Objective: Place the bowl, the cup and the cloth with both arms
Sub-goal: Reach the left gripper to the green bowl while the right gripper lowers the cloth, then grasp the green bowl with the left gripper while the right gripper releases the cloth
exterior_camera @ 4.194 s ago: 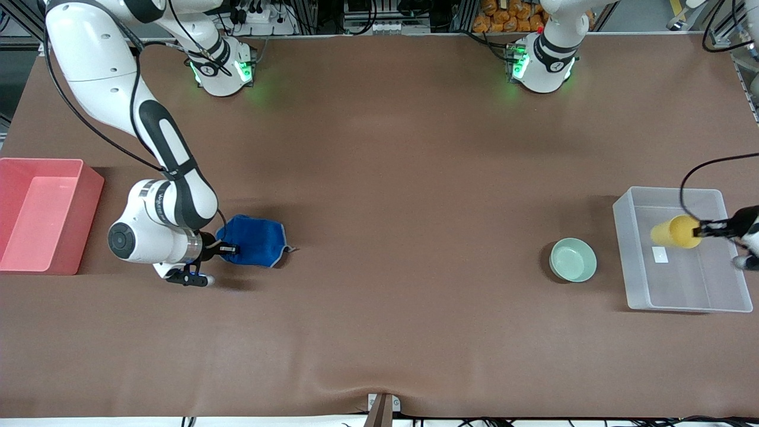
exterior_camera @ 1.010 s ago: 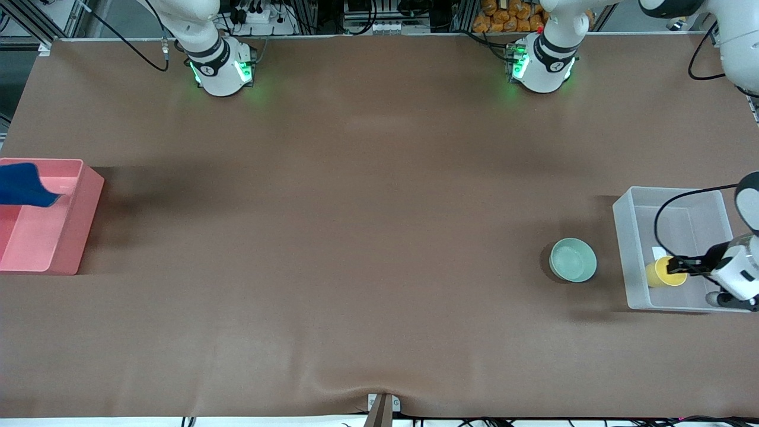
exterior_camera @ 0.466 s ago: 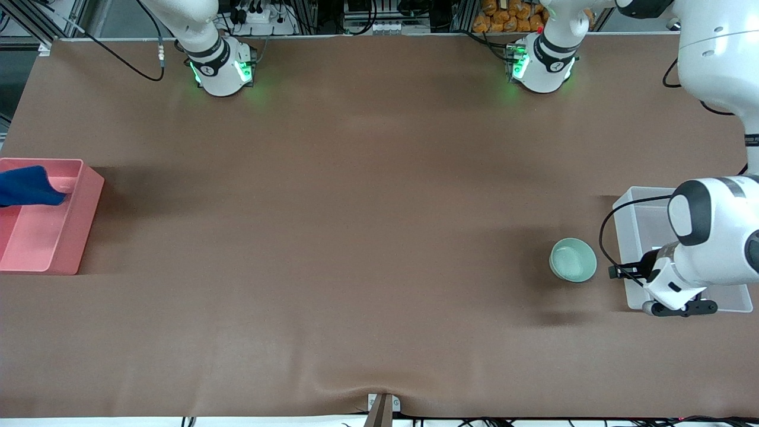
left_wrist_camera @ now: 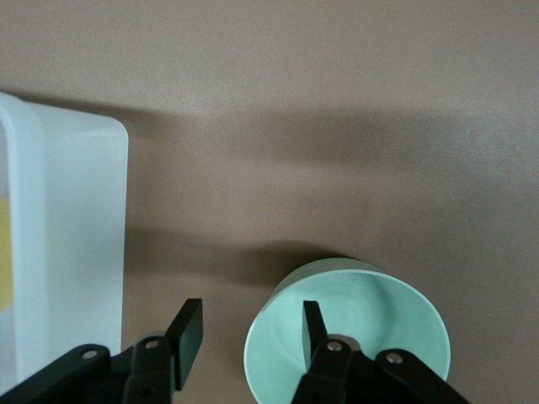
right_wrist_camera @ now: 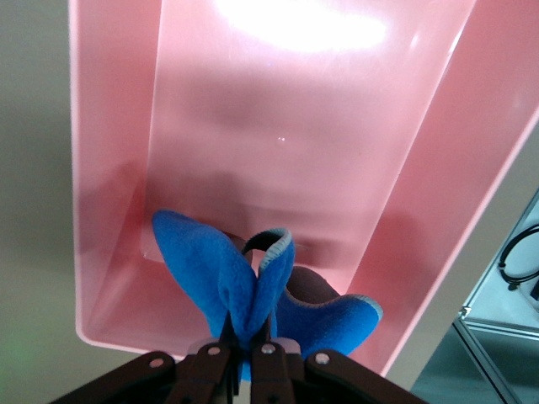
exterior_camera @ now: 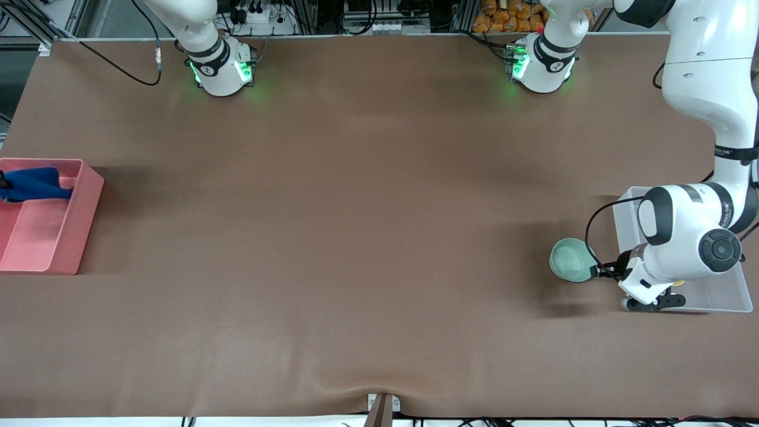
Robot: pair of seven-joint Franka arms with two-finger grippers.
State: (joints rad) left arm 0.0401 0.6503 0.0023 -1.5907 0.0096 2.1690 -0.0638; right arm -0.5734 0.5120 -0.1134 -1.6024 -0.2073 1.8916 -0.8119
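risk sits with the left gripper [left_wrist_camera: 248, 337], fingers apart astride the bowl [exterior_camera: 570, 260] rim near the clear bin [exterior_camera: 720, 299] at the table's left-arm edge: a shallow bite could slip. right gripper [right_wrist_camera: 253, 349] pinches the cloth [right_wrist_camera: 244, 290] over the pink bin [exterior_camera: 71, 237]. cup [left_wrist_camera: 4, 252] is binned.

A high front camera faces the bases; close wrist cameras look down (seemingly steeply), sharing bowl [exterior_camera: 570, 260] and bin [right_wrist_camera: 253, 168].

My left gripper [left_wrist_camera: 244, 337] hangs low with fingers [left_wrist_camera: 187, 332] spread, one at the gripper's 9 o'clock, one at its 3. My right gripper [right_wrist_camera: 244, 358] points down, fingers pinched together.
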